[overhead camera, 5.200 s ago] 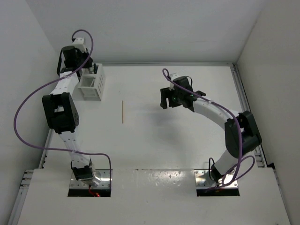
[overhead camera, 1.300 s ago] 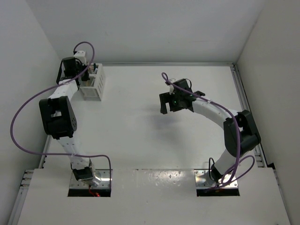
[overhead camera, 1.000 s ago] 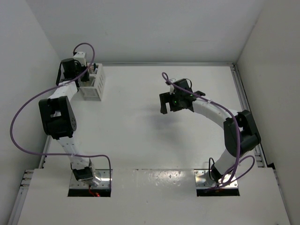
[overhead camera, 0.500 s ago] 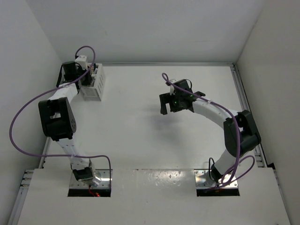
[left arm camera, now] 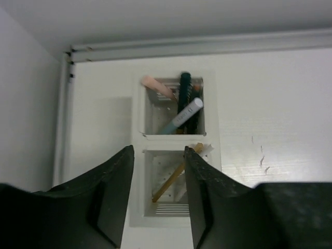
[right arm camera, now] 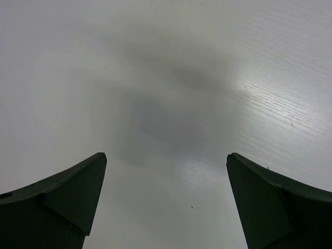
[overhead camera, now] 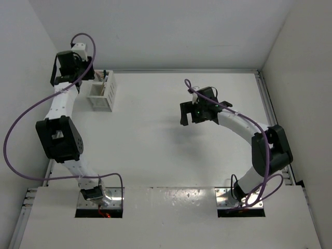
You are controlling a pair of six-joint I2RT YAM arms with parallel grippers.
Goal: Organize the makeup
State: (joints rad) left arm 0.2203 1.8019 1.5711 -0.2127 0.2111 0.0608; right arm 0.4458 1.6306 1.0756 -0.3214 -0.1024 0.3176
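Left pincer (left arm camera: 158, 155) has risen above the rack (left arm camera: 211, 109).

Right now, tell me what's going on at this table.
Two robot arms are sorting makeup sticks into a white slotted rack at the table's far left corner. The left gripper hovers over the rack with its jaws apart and nothing between them. A slim tan stick leans in the compartment nearer the gripper. A slim pink stick, a black stick and a pale blue stick stand in the farther one. The right gripper hangs open and empty over the bare white table.
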